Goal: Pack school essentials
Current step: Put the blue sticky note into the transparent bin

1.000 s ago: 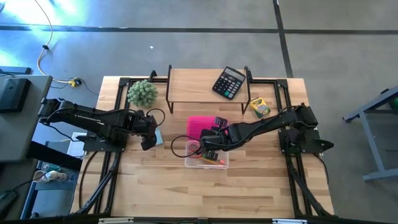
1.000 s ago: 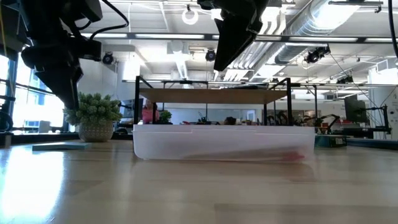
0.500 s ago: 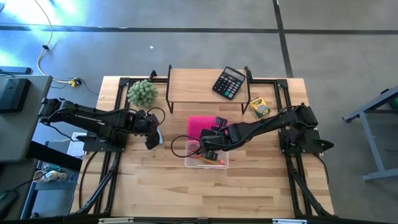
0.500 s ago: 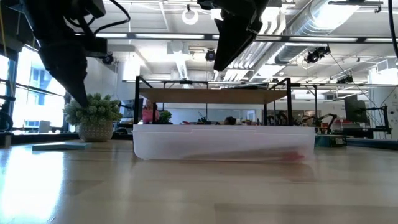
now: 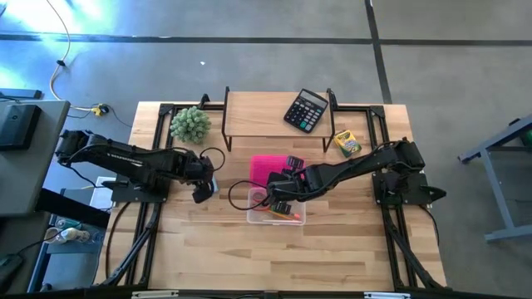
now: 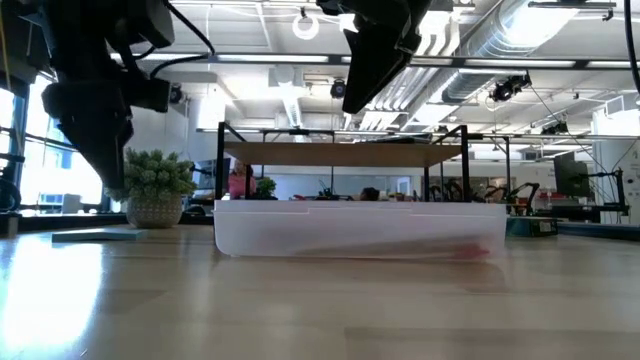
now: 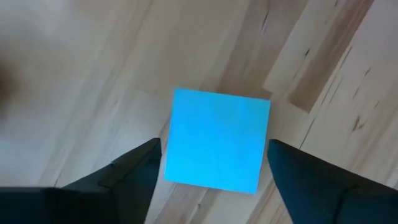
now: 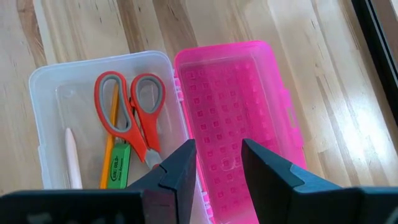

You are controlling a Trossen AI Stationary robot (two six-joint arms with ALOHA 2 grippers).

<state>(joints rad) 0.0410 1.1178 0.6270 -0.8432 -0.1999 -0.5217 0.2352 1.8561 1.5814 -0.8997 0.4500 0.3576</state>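
Two fingers of left gripper [image 7: 211, 180] now spread wider than a second ago, straddling blue notepad [image 7: 217, 140] left of the clear box [image 8: 43, 81]. Grab looks imminent. Right gripper [image 8: 217, 165] parted, empty, above the box.

The light-blue square notepad [image 7: 217, 140] lies flat on the pale wooden bench [image 7: 93, 68], slightly turned against the grain. The left gripper [image 7: 214, 168] hangs over it, its two dark fingers [image 7: 127, 174] spread apart, one beside each side edge of the pad.
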